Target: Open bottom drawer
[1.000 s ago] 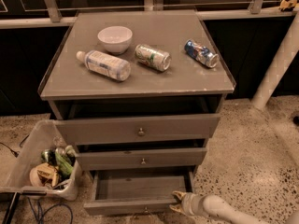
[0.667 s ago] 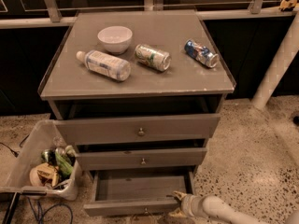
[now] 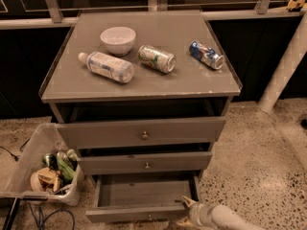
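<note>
The grey cabinet (image 3: 139,87) has three drawers. The bottom drawer (image 3: 139,212) is pulled out, its plain grey inside (image 3: 144,193) showing, with a small brass knob (image 3: 150,218) on its slim front at the lower edge of the view. My gripper (image 3: 184,210) is at the drawer's right front corner, on the end of the white arm (image 3: 223,218) that comes in from the lower right. One finger (image 3: 186,202) rests over the drawer's front edge.
The top drawer (image 3: 144,133) and middle drawer (image 3: 145,163) stand slightly out. On the cabinet top are a white bowl (image 3: 118,40), a plastic bottle (image 3: 106,66), and two cans (image 3: 157,58) (image 3: 206,54). A bin of rubbish (image 3: 45,169) stands at the left. A white post (image 3: 285,61) is at the right.
Almost nothing differs; the gripper stays at the drawer's right front corner and the drawer stays pulled out.
</note>
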{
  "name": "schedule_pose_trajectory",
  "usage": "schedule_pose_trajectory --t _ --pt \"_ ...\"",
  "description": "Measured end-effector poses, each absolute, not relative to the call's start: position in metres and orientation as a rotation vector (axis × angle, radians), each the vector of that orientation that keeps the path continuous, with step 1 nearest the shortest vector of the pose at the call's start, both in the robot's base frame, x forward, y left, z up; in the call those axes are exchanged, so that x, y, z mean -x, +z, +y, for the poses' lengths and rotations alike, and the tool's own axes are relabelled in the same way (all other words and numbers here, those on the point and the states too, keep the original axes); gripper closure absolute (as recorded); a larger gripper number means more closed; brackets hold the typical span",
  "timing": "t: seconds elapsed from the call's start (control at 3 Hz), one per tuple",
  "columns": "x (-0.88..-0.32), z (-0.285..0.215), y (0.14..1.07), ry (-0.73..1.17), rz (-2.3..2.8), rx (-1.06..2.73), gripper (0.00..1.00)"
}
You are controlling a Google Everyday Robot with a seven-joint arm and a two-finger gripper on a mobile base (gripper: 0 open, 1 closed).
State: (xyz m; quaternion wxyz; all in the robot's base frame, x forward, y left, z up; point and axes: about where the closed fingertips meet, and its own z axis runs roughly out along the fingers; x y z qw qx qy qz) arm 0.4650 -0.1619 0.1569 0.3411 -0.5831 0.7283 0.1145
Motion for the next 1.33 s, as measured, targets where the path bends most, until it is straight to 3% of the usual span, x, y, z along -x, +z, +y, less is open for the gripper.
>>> schedule_pose_trajectory --t 0.67,1.0,1.33 --pt "-0.4524 -0.169 0.1629 0.292 1.911 1.493 0.81" --pt "-0.4524 -0.169 0.1629 0.293 1.911 1.493 0.82" --pt "-0.4524 -0.169 0.1629 0.293 1.911 1.493 0.59"
